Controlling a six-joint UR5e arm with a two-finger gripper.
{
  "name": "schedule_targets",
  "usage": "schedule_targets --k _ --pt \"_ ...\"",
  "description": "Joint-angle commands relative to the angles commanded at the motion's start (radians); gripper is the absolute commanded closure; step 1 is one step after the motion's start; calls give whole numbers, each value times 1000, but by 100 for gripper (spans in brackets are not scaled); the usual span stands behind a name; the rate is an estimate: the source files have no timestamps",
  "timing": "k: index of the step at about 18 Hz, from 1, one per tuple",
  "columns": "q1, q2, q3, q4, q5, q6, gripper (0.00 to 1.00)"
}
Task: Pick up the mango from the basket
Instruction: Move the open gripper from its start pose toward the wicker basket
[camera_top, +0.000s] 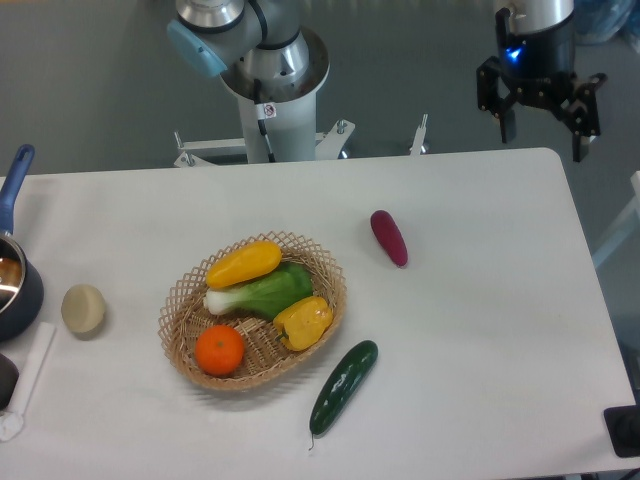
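I see the mango (244, 263) lying in the far part of the basket (186, 295), its long axis running on a diagonal: the orange-tinted end points toward the near left, the yellower end toward the far right, close to the lattice rim. It rests against the bok choy (262, 293), which lies just nearer than it on a similar slant, white stalk end to the left and green leaves to the right. Nearer still and to the right inside the basket sits the yellow bell pepper (303, 322), touching the leaves, and at the near left of the basket is the orange (219, 350), set apart from the mango by the bok choy stalk. Outside the basket, a cucumber (343, 386) lies just beside its near right rim, angled near left to far right. A purple eggplant (389, 238) lies farther right and toward the far side of the white table (480, 330), well apart from the basket. To the left of the basket I see a pale round potato (84, 308), and at the left edge a dark blue saucepan (14, 280) with its handle pointing away. My gripper (541, 131) hangs beyond the table's far right corner, well away from the mango, fingers spread wide with nothing between them.
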Motion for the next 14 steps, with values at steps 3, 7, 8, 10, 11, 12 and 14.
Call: schedule_targets --k 3,7,8,10,11,12,14 --pt "2 0 2 -2 -29 -8 0" --pt "-9 -2 -6 -3 -35 -18 0" --pt "-9 -2 -21 -2 -40 -29 0" --pt "-14 6 -58 2 -58 -57 0" --pt "-15 8 -63 2 -72 -75 0" --pt "-21 8 -63 2 -81 -106 0" --pt "-44 6 -63 2 -92 -191 0"
